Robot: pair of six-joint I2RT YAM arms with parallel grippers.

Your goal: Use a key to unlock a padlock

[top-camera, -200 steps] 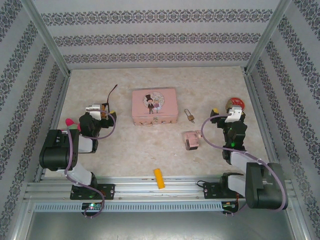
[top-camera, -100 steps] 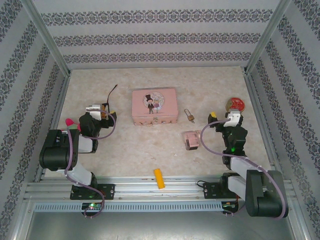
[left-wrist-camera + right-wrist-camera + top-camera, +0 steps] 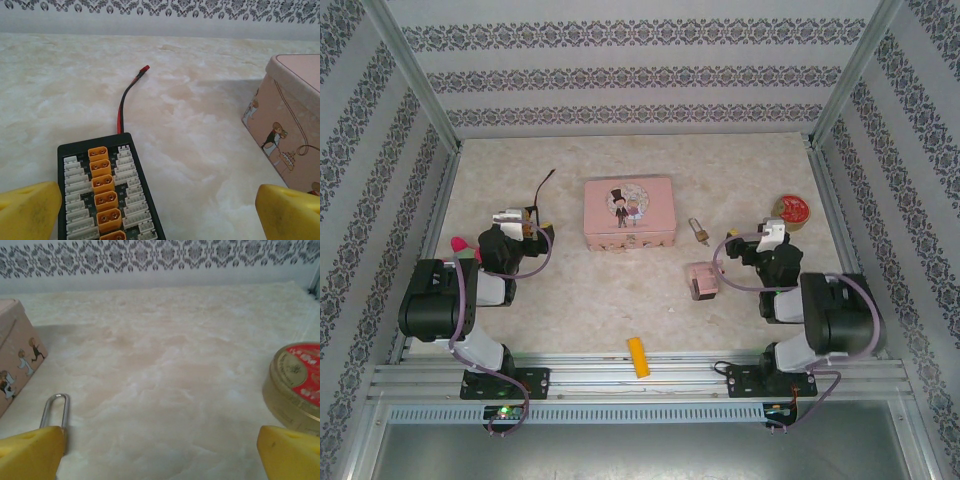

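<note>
The padlock (image 3: 699, 231), small and brass with a thin silvery shackle, lies on the table just right of the pink tin (image 3: 629, 213). In the right wrist view its shackle (image 3: 54, 410) pokes up behind my left yellow finger (image 3: 30, 452). My right gripper (image 3: 738, 245) (image 3: 160, 455) stands open, low over the table, a short way right of the padlock, with nothing between its fingers. My left gripper (image 3: 533, 222) (image 3: 160, 215) is open too, left of the tin, over a black connector board (image 3: 105, 200). I cannot make out the key.
A small pink block (image 3: 701, 280) sits in front of the padlock. A round gold and red tin (image 3: 791, 210) (image 3: 297, 385) lies right of my right gripper. A red and black wire (image 3: 127, 97) runs from the board. A yellow piece (image 3: 638, 357) lies at the near edge.
My right arm has folded, its elbow rising, and its gripper has slid a little left toward the padlock, uncovering the round tin. The left arm has not moved.
</note>
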